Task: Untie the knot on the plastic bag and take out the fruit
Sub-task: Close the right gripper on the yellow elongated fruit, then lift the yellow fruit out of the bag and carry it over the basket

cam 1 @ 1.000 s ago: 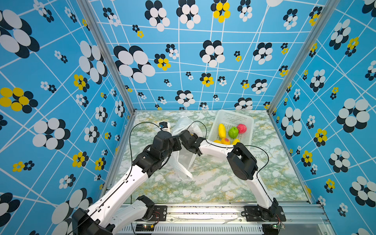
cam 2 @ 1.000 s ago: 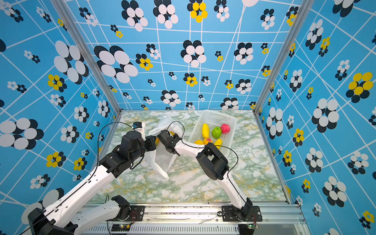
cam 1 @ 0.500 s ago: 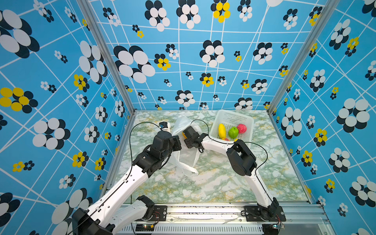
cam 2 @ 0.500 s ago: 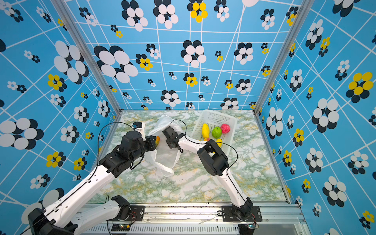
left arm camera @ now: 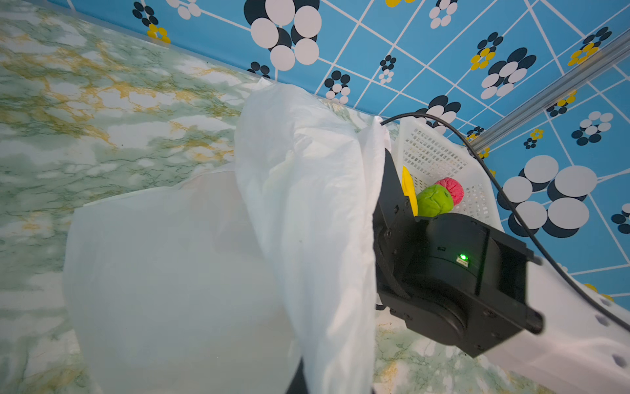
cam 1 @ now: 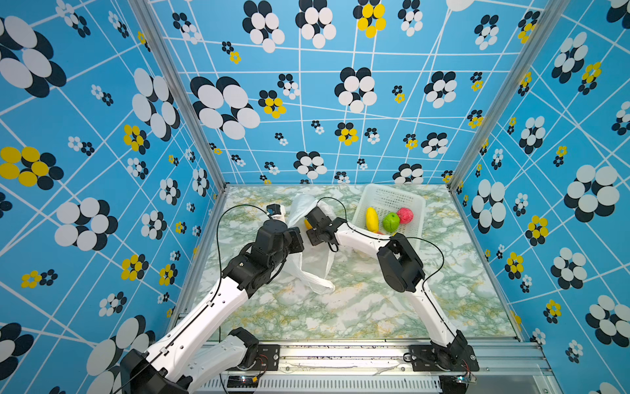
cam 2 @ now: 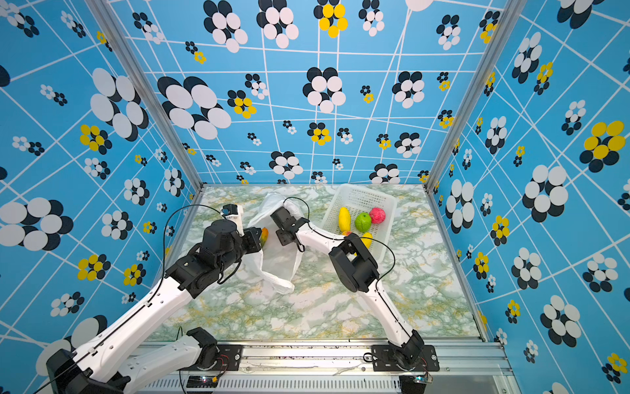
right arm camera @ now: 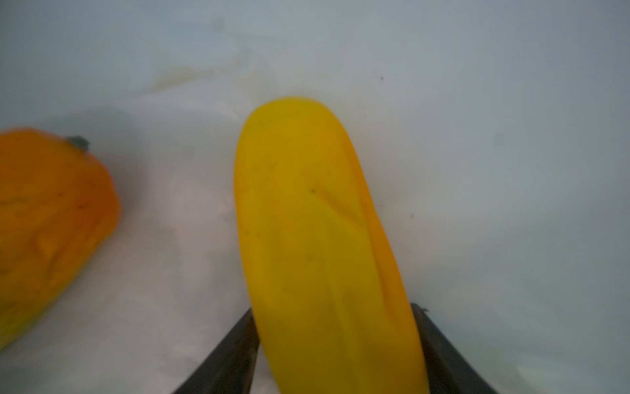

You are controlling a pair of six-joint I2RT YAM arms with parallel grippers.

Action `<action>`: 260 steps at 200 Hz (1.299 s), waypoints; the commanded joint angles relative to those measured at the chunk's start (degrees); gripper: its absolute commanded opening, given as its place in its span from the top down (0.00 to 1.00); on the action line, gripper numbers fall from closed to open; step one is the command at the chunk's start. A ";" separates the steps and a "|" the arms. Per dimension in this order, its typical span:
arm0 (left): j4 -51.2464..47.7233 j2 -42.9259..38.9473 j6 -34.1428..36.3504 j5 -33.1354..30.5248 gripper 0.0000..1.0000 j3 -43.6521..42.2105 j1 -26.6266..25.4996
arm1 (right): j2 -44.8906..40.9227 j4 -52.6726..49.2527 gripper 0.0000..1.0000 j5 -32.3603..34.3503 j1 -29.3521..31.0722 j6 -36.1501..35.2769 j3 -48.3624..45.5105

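Note:
The white plastic bag (cam 1: 313,262) (cam 2: 279,259) (left arm camera: 204,256) lies open on the marble table. My left gripper (cam 1: 299,238) is shut on its edge and holds the mouth up; only a dark fingertip (left arm camera: 296,378) shows under the plastic. In both top views the right arm's wrist (cam 1: 318,227) reaches into the bag. Inside, my right gripper (right arm camera: 332,307) is closing on a long yellow fruit (right arm camera: 313,221), a finger on each side. An orange fruit (right arm camera: 44,221) (cam 2: 264,235) lies beside it. The knot is out of view; a loop handle (cam 1: 317,283) trails loose.
The white perforated basket (cam 1: 392,196) (cam 2: 361,194) (left arm camera: 429,146) stands at the back right. It holds a long yellow fruit (cam 1: 371,218), a green apple (cam 1: 391,221) and a pink-red bumpy fruit (cam 1: 405,215). Blue patterned walls enclose the table on three sides.
The right wrist has pushed further back into the bag's mouth. The bag has shifted a little around it. The left arm has stayed in place.

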 commanded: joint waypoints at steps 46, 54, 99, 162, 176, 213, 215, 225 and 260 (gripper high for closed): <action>-1.10 -1.32 0.85 -2.39 1.00 -0.09 -0.05 | -6.22 5.65 0.65 -5.10 0.00 -0.40 -8.35; -1.42 -1.16 0.60 -2.75 1.00 0.03 0.09 | -8.18 7.92 0.67 -6.03 0.30 -0.86 -11.00; -3.24 -0.33 -1.70 -4.38 1.00 0.30 1.55 | -20.14 19.20 0.74 -8.48 2.61 -3.07 -26.09; -2.59 -1.21 -4.68 -1.66 1.00 -2.06 5.76 | -37.89 37.86 0.75 -19.20 4.02 -6.93 -49.05; -2.45 -0.92 -4.85 -0.78 1.00 -1.79 6.28 | -42.16 42.49 0.75 -21.78 4.56 -8.21 -54.15; -1.54 0.12 -5.38 -0.23 1.00 -1.99 6.40 | -48.80 48.71 0.74 -30.54 5.10 -10.25 -61.05; -1.49 0.14 -5.41 -0.17 1.00 -1.99 6.41 | -48.90 48.72 0.74 -30.89 5.18 -10.38 -61.25; -1.65 0.48 -5.53 -0.14 1.00 -1.93 6.41 | -49.67 48.97 0.76 -31.97 5.57 -10.60 -61.82; -4.13 0.77 -5.76 -0.64 1.00 -0.31 6.68 | -57.95 55.45 0.78 -33.80 5.67 -8.50 -68.07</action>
